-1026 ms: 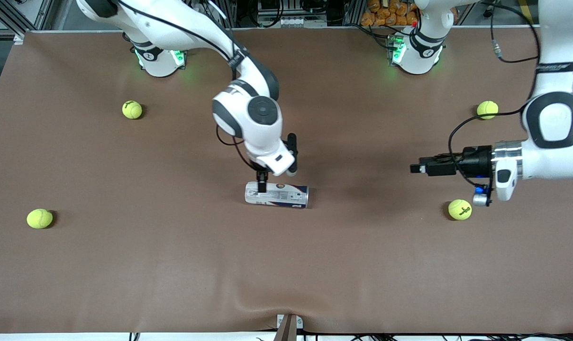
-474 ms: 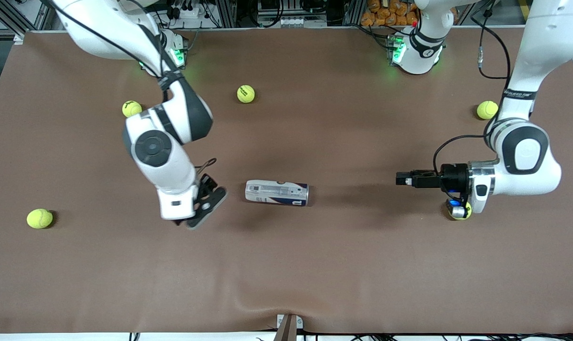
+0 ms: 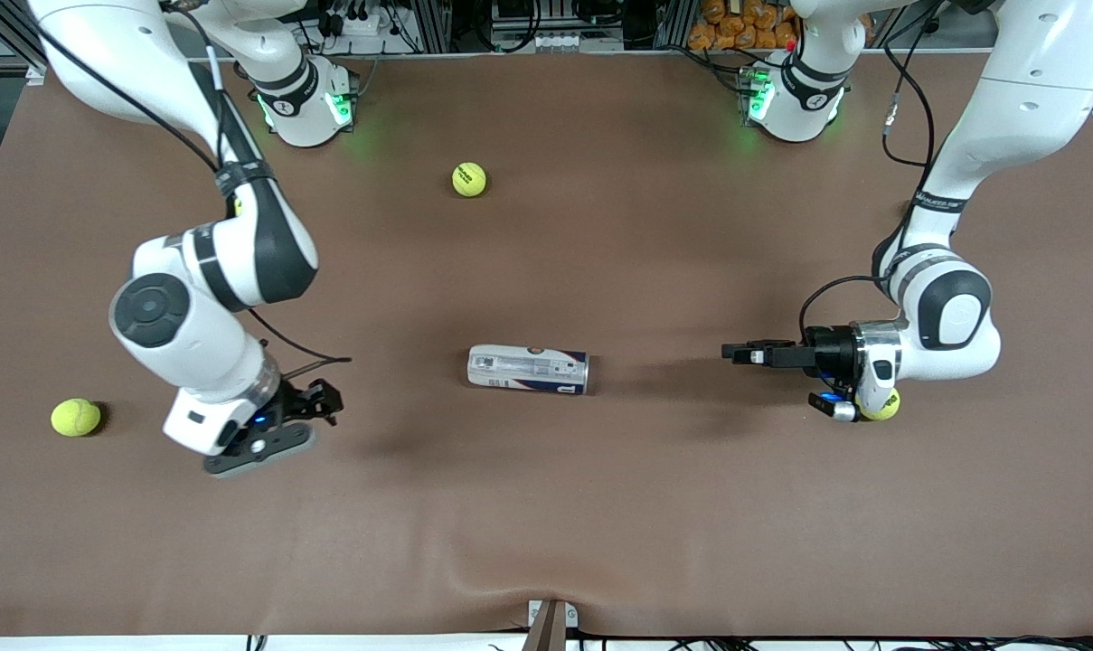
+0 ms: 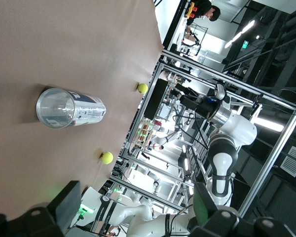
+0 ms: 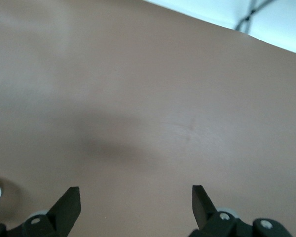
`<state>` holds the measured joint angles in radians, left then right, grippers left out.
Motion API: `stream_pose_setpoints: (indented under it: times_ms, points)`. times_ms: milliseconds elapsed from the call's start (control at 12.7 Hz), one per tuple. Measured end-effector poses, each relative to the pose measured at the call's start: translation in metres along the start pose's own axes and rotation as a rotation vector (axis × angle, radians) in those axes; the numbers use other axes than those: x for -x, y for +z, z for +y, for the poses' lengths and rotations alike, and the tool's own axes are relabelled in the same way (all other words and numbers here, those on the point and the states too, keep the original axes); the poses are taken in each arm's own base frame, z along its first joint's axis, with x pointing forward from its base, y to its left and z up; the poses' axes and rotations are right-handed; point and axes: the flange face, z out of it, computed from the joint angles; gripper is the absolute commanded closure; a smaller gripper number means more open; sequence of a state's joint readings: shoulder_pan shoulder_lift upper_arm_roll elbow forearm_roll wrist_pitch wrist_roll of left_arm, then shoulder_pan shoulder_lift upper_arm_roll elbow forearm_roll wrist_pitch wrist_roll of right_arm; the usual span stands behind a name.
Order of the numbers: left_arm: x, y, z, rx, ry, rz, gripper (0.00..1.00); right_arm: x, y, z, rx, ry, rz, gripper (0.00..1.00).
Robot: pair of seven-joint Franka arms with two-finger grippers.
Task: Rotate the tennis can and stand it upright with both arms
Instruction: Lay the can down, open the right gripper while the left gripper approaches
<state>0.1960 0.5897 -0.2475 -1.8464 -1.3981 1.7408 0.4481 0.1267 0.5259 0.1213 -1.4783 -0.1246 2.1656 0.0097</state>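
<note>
The tennis can (image 3: 528, 369) lies on its side in the middle of the brown table, silver rim toward the left arm's end. In the left wrist view the can (image 4: 69, 107) shows its open clear end. My left gripper (image 3: 734, 353) is high and level, open and empty, pointing at the can's rim end with a wide gap between them; it also shows in the left wrist view (image 4: 135, 207). My right gripper (image 3: 327, 402) is open and empty, high over the table, apart from the can toward the right arm's end. In the right wrist view the right gripper (image 5: 134, 200) faces bare table.
Yellow-green tennis balls lie about: one ball (image 3: 469, 179) near the bases, one ball (image 3: 76, 417) at the right arm's end, one ball (image 3: 882, 407) partly hidden under my left wrist. The brown table cover (image 3: 546, 506) has a ripple near the front edge.
My right gripper has left the can and swung toward the right arm's end of the table. My left gripper has moved closer to the can. The can has not moved.
</note>
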Motion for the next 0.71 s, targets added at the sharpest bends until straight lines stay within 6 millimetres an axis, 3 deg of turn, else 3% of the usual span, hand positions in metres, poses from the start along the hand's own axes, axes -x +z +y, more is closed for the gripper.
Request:
stream_pose_setpoints:
  times_ms: [237, 395, 474, 711]
  points:
    - [-0.001, 0.005, -0.008, 0.004, 0.025, -0.006, 0.05, 0.0, -0.027, 0.054, 0.018, 0.113, 0.042, 0.0]
    - [-0.004, 0.018, -0.022, 0.032, 0.033, -0.011, 0.08, 0.008, -0.072, 0.1, 0.04, 0.178, 0.087, 0.0]
    - [-0.005, 0.025, -0.029, 0.047, 0.026, -0.014, 0.12, 0.016, -0.095, 0.112, 0.043, 0.202, 0.074, 0.0]
    - [-0.006, 0.044, -0.043, 0.051, 0.017, -0.026, 0.33, 0.048, -0.173, 0.103, 0.022, 0.225, -0.018, 0.0]
